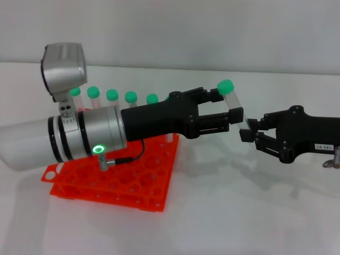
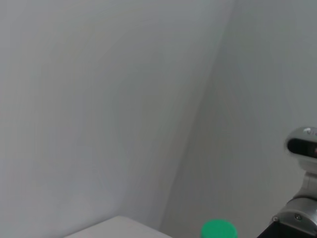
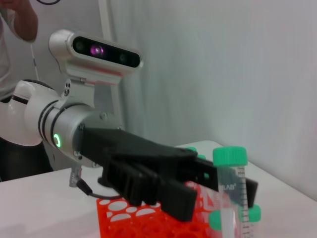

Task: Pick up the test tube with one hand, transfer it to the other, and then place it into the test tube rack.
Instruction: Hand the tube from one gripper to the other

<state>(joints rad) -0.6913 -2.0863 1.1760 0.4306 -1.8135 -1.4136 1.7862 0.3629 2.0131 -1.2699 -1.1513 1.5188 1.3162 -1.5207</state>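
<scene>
the test tube rack [image 1: 114, 186] lies nearest in the head view, bright orange-red, 2 tiers of round holes, flat on the white table [image 1: 239, 212], with 5 green-capped tubes [image 1: 112, 95] standing in a row along its far side. the test tube [image 1: 231, 97] is up in the air past the rack's right end, well clear of the table, green cap uppermost and leaning a little away, its clear body running down between the fingers of the left gripper [image 1: 226, 109]. that gripper, black and multi-fingered on a thick silver forearm with a green ring light [image 1: 99, 149], reaches across above the rack and has its fingers open around the tube's body (the right wrist view shows the same thing, with the tube [image 3: 232, 188] upright beside the black fingers and printed marks on its wall). just beside the tube's lower end sits the right gripper [image 1: 251, 132], slim and black with a small white label [image 1: 323, 146] on its flat arm; its thin prongs are closed on the tip. in the left wrist view the green cap [image 2: 218, 230] and part of a silver and black arm show against a plain pale wall.
</scene>
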